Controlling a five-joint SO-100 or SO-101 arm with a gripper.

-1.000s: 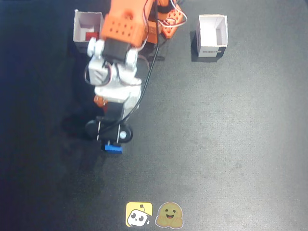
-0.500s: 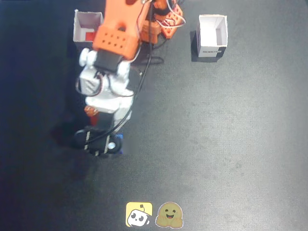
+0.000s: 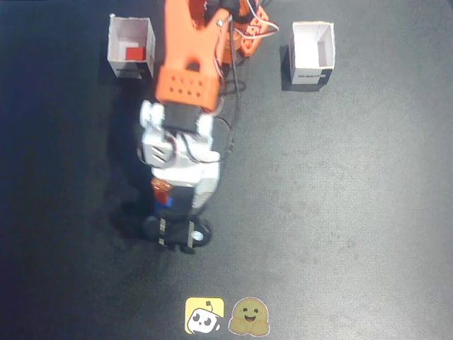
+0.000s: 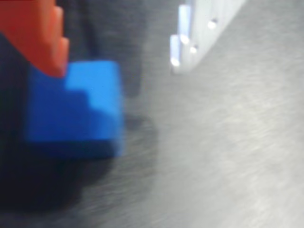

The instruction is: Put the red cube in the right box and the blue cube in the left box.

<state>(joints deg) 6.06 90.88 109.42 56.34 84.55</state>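
Observation:
The blue cube (image 4: 76,109) lies on the dark table, large and blurred in the wrist view. In the fixed view only a sliver of it (image 3: 164,200) shows under the arm's head. My gripper (image 4: 116,66) is open. Its orange finger (image 4: 38,33) is right at the cube's upper left, and its white finger (image 4: 190,38) stands well apart to the right. In the fixed view the gripper (image 3: 173,205) points down at the table in the lower middle. The red cube (image 3: 133,53) lies inside the white box at upper left (image 3: 113,42).
A second white box (image 3: 311,71) stands at the upper right, with nothing showing inside. The arm's orange base and cables (image 3: 241,32) sit between the boxes. Two stickers (image 3: 226,316) lie at the table's bottom edge.

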